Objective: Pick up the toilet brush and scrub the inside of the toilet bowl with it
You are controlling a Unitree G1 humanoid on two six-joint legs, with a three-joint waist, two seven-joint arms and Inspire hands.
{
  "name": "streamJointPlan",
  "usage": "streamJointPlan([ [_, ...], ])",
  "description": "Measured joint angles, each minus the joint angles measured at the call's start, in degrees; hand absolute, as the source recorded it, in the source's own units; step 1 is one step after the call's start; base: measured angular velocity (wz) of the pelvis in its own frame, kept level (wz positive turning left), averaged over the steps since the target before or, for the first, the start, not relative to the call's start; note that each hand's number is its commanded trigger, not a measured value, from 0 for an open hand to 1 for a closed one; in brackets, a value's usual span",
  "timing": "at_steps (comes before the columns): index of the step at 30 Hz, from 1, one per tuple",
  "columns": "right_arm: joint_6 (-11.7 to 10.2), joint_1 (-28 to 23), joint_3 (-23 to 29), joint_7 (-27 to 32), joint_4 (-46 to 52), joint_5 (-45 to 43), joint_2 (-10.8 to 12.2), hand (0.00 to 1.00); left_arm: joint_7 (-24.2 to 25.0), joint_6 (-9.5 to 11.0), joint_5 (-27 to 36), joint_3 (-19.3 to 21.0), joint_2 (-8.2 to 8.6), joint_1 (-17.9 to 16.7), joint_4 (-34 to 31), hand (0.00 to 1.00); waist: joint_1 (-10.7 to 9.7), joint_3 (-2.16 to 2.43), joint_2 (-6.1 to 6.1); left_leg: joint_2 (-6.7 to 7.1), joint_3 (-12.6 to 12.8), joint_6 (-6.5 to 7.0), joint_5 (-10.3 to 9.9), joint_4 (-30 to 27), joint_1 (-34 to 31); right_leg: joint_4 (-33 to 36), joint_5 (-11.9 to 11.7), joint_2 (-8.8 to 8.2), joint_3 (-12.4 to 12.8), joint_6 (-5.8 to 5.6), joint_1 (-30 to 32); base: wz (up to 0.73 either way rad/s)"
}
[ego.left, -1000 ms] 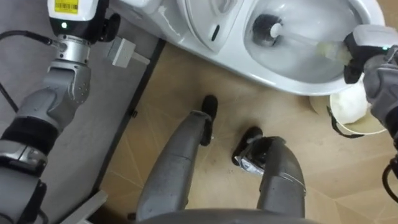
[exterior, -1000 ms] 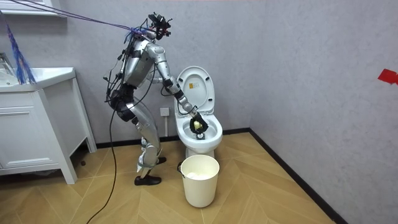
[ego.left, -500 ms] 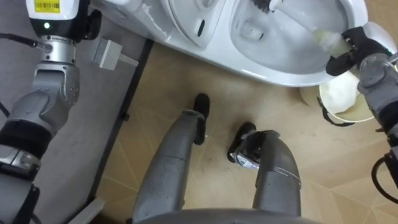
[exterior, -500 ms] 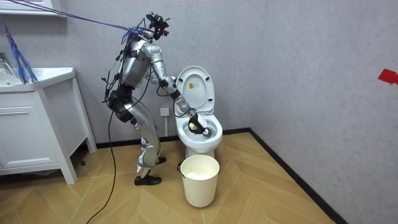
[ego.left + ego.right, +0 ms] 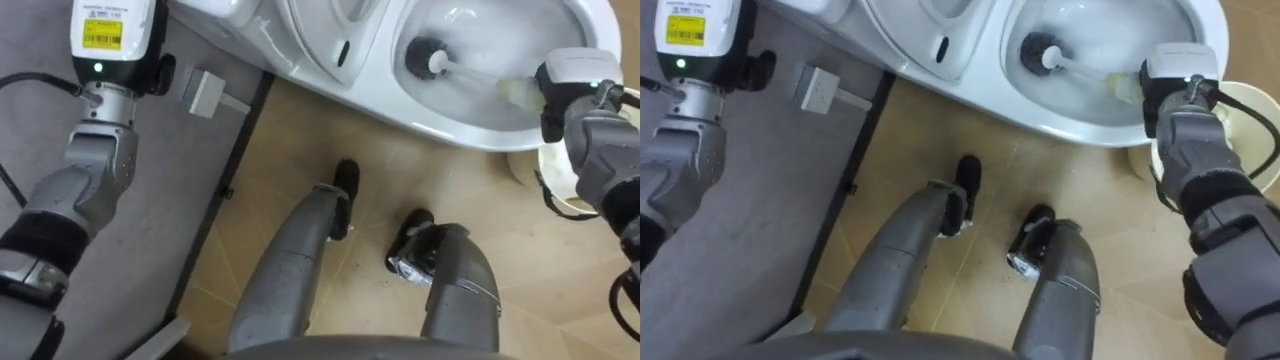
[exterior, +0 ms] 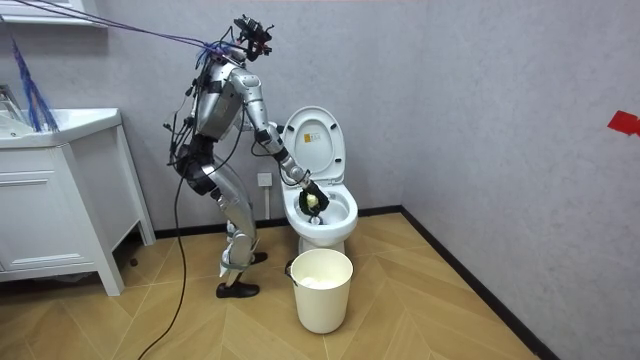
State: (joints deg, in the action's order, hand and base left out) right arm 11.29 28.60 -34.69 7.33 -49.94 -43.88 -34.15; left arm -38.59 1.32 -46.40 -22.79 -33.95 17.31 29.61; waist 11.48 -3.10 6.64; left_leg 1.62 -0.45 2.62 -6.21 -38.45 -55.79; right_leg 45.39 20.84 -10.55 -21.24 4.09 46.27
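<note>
Toilet brush (image 5: pixel 470 74), round dark head, clear handle, clasped in my right robot hand (image 5: pixel 582 98) upper right, back low in the glossy bowl (image 5: pixel 440 118).

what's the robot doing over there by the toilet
The robot stands at the open toilet, leaning over the bowl. Its right hand grips a brush, whose dark head is down inside the bowl. A white bucket sits on the floor beside the toilet.
</note>
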Motion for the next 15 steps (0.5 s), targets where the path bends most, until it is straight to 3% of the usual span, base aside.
streamJointPlan([
  [4,1.9,-4.0,0.0,0.1,3.3,-2.6,0.0,1.00,-0.3,0.1,2.6,0.0,0.05,-2.2,-0.6,0.00,-0.4,0.41,0.67,0.15,0.1,-0.19,0.0,1.7,1.0,-1.8,-0.1,0.76,-0.1,-0.05,-1.0,0.01],
  [9,2.4,-5.1,0.0,1.0,2.6,-2.6,0.0,1.00,-0.8,0.3,5.1,-0.4,0.12,-3.1,-0.7,0.00,-0.9,0.37,0.83,-0.59,0.5,-0.37,0.0,2.4,1.8,-3.0,-0.1,0.95,-0.6,0.00,-2.2,0.06],
  [12,0.4,-4.5,-1.3,2.5,-1.8,0.4,-1.8,1.00,-0.7,1.2,8.8,-2.5,0.14,-1.6,-1.0,0.00,0.2,0.30,0.97,-0.86,1.2,-0.26,-0.1,2.0,1.9,-2.6,0.0,0.78,-0.6,0.04,-2.3,0.00],
  [15,-2.2,-2.3,-2.8,3.9,-6.9,11.3,-2.9,1.00,-0.6,1.3,10.9,-4.3,0.10,-0.1,-1.1,0.00,1.1,-0.01,0.89,-0.72,1.5,-0.22,-0.1,2.1,1.8,-2.1,0.2,0.43,-0.5,0.10,-2.0,0.02],
])
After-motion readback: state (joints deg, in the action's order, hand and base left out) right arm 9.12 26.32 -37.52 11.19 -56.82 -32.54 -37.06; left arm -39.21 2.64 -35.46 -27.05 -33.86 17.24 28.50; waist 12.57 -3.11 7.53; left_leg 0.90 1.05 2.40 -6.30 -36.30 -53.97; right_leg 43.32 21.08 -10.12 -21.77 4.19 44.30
